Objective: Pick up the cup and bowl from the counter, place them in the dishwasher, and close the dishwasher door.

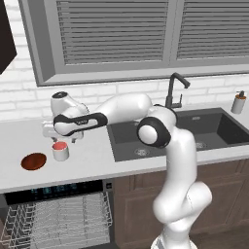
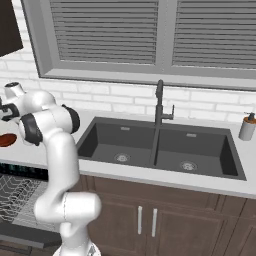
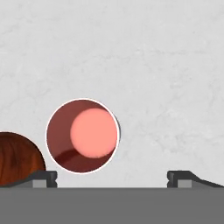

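Left base view: cup (image 1: 60,151) upright on counter (image 1: 92,160), bowl (image 1: 33,161) near its left; gripper (image 1: 62,137) above cup; dishwasher (image 1: 58,214) open below, rack out.
Right base view: sink (image 2: 155,145), faucet (image 2: 160,102), bowl edge.
Hand view: fingers (image 3: 43,178) spread wide, holding nothing; cup interior red.

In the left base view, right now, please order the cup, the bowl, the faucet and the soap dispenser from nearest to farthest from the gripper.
1. The cup, just below the open gripper.
2. The bowl, on the counter left of the cup.
3. The faucet, behind the sink.
4. The soap dispenser, at the far right.
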Robot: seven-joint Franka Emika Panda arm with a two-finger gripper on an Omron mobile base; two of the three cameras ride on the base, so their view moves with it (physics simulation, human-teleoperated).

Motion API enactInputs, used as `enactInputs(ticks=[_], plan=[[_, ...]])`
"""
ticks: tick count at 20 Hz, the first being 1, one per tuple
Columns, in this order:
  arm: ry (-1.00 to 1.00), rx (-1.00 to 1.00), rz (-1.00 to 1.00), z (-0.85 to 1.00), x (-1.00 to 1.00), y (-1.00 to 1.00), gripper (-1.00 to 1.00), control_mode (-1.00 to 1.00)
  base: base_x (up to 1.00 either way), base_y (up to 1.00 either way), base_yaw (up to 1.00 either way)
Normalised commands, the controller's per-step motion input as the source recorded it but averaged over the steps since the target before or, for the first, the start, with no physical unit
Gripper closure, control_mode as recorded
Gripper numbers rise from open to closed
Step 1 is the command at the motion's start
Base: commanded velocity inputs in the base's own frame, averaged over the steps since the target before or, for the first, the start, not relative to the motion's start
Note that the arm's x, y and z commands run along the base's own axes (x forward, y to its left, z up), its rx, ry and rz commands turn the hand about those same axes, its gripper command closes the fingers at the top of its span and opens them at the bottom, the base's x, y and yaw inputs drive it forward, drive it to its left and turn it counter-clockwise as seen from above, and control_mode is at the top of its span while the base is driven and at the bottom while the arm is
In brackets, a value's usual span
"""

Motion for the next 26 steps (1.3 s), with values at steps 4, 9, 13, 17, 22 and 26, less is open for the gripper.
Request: enactInputs(ticks=[4, 9, 13, 17, 22, 26], plan=[[0.00, 0.01, 0.00, -0.29, 0.24, 0.10, -1.00, -1.00, 0.00, 0.00, 0.00], [0.00, 0.00, 0.00, -0.33, 0.11, 0.01, -1.00, -1.00, 0.00, 0.00, 0.00], [0.00, 0.00, 0.00, -0.12, -0.03, 0.00, -1.00, -1.00, 0.00, 0.00, 0.00], [0.00, 0.00, 0.00, -0.14, 0.00, -0.08, -1.00, -1.00, 0.00, 0.00, 0.00], [0.00, 0.00, 0.00, -0.21, 0.00, -0.17, -1.00, -1.00, 0.00, 0.00, 0.00], [0.00, 0.00, 0.00, -0.24, 0.00, -0.11, -1.00, -1.00, 0.00, 0.00, 0.00]])
